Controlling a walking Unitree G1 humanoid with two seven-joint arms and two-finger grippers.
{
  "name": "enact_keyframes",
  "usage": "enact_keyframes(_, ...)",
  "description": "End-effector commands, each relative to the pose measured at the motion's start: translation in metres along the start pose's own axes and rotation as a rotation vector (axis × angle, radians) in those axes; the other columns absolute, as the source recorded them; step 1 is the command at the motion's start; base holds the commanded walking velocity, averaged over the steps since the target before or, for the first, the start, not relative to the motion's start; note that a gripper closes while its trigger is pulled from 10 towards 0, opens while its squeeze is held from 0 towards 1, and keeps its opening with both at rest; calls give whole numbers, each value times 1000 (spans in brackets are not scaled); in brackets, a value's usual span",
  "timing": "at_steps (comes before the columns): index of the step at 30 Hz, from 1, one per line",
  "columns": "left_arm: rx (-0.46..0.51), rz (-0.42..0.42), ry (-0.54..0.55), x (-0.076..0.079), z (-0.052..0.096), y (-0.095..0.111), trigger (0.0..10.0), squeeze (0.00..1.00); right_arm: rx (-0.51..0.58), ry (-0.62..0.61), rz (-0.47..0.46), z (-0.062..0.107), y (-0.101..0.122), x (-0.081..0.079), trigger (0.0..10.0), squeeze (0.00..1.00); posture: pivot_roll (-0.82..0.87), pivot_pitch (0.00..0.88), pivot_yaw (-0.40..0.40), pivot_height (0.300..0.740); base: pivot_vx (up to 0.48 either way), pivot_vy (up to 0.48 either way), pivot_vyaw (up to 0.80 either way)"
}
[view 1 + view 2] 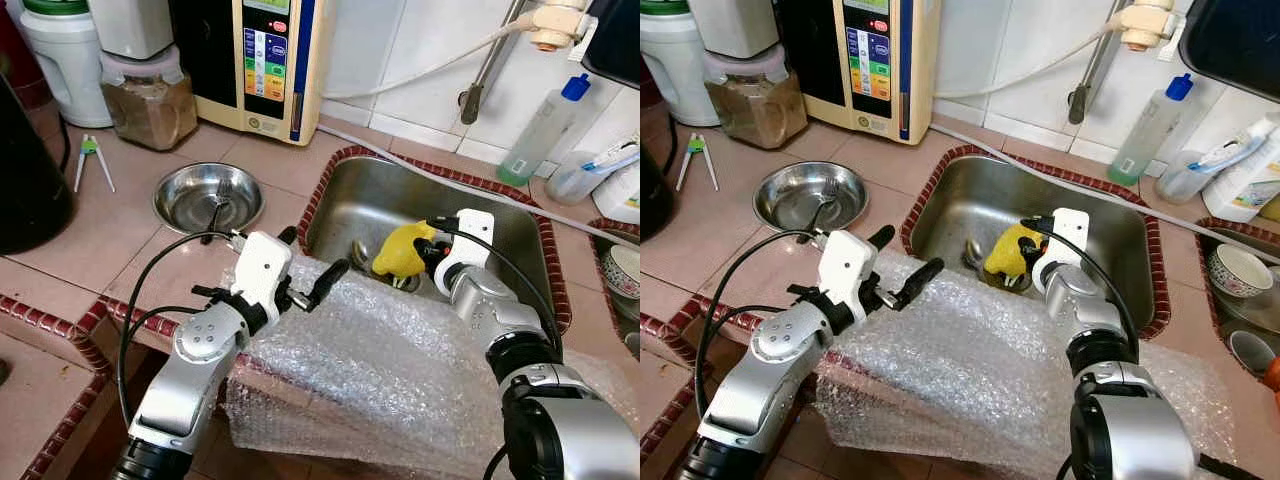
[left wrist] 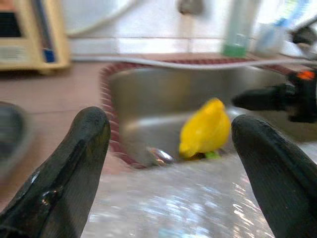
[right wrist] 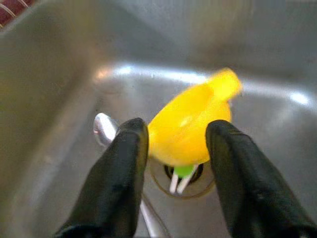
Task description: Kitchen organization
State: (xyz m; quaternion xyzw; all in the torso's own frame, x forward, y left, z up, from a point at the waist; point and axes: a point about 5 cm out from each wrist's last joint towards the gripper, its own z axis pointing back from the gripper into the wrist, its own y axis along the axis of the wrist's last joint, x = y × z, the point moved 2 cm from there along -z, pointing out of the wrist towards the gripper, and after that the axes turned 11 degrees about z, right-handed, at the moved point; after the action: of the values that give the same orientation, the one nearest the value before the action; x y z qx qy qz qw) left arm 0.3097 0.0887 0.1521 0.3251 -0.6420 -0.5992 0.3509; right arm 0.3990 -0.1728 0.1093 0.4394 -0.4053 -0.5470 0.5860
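Right gripper [image 3: 173,148], reaching into the sink [image 1: 370,195]: its two black fingers [image 3: 116,178] stand narrowly apart on either side of a yellow scoop-shaped object [image 3: 190,126]; contact looks likely, but whether the pads truly press it cannot be told. The yellow object lies over the drain [image 3: 181,181] at the basin's centre, with a metal spoon [image 3: 104,128] just beside it at 9 o'clock and something green [image 3: 184,170] under it in the drain.

Left gripper [image 1: 310,265]: jaws wide and empty, held above a sheet of bubble wrap [image 1: 400,370], at 8 o'clock from the yellow object and aimed toward the sink.

The bubble wrap drapes from the sink's near rim over the counter edge toward the robot. The sink is stainless steel, set into a counter [image 1: 120,250] of pinkish-brown tiles with a dark red patterned border [image 1: 60,325].

At 9 o'clock from the sink stands a steel bowl [image 1: 185,205] holding a fork [image 1: 220,190]. At 10 o'clock from the bowl lies a pair of white chopsticks joined by a green clip [image 1: 90,160].

Along the white-tiled back wall [image 1: 400,50], at 10 to 11 o'clock: a cream appliance with a coloured button panel [image 1: 265,60] and a lidded jar of brown contents [image 1: 150,105]. At 1 to 2 o'clock: a clear bottle with a blue cap [image 1: 540,130] and a white hose [image 1: 440,65]. At 3 o'clock, stacked bowls [image 1: 1235,270] sit in a second basin.
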Motion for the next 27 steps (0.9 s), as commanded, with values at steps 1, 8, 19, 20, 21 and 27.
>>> enact_keyframes(1,63,-17,50,-6,-3,12,10000,1000,80,18,36,0,15,-3,10000,1000,141,103,-115,740,0,0,0)
enact_keyframes(8,146,-86,185,-27,-1,26,10000,1000,241,136,15,5,40,-31,10000,1000,139,103,-115,740,0,0,0)
enact_keyframes(19,262,-182,392,-55,20,35,10000,1000,360,353,59,21,51,-77,10000,1000,144,103,-115,740,0,0,0)
enact_keyframes(20,260,-187,406,-56,22,33,10000,1000,369,370,65,22,52,-80,10000,1000,144,102,-116,740,0,0,0)
enact_keyframes(21,254,-183,419,-57,24,30,10000,1000,382,402,75,25,53,-84,10000,1000,144,102,-116,740,0,0,0)
enact_keyframes(27,217,-166,446,-60,27,15,10000,1000,437,531,123,39,59,-100,10000,1000,140,99,-116,740,0,0,0)
